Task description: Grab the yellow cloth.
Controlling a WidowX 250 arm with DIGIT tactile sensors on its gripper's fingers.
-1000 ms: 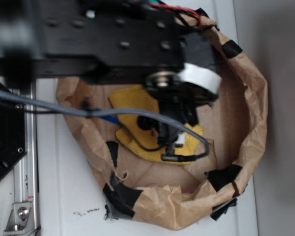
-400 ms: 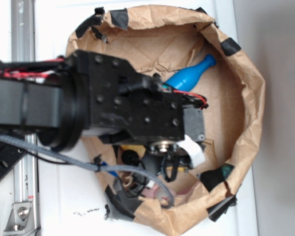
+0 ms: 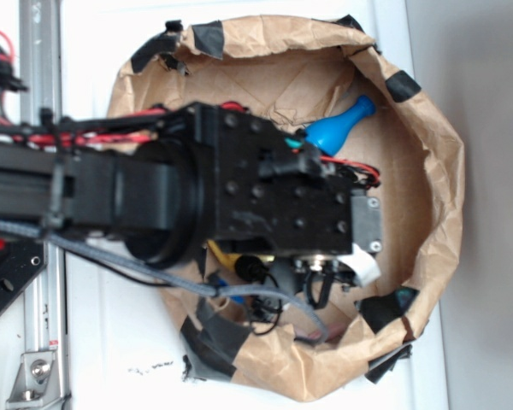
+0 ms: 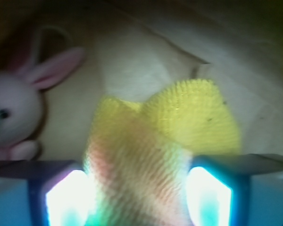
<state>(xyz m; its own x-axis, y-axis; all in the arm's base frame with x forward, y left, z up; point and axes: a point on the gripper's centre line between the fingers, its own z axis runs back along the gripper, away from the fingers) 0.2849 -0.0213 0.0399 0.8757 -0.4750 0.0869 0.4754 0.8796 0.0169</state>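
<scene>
In the exterior view, on the white table (image 3: 111,342), a crumpled brown paper basin (image 3: 427,171) patched with strips of black tape (image 3: 209,337) makes a round, high-walled nest, its rim creased and uneven. Inside it, near the upper right wall, a smooth blue plastic bottle (image 3: 340,125) lies on its side with its narrow neck pointing up and to the right. The black robot arm (image 3: 239,201) reaches in from the left and covers most of the basin floor; red wires run along its top and a grey braided cable (image 3: 111,260) loops beneath it. Under the arm's lower edge only a small sliver of the yellow cloth (image 3: 223,254) shows, and the gripper itself is hidden beneath the arm's body there. A metal rail (image 3: 41,60) runs down the left side of the table. In the wrist view, the gripper (image 4: 140,188) shows two pale, glowing fingers (image 4: 68,195) at the bottom of the frame, closed in against the yellow cloth (image 4: 193,117), which is pinched between them and bunched upward into a rounded fold. The cloth's surface is nubby and ribbed, soft microfibre, bright yellow where light reaches it and washed out near the fingers. At the left, a plush rabbit (image 4: 14,110), white with pink ears and a dark eye, sits against the brown paper floor (image 4: 146,61), apart from the cloth.
</scene>
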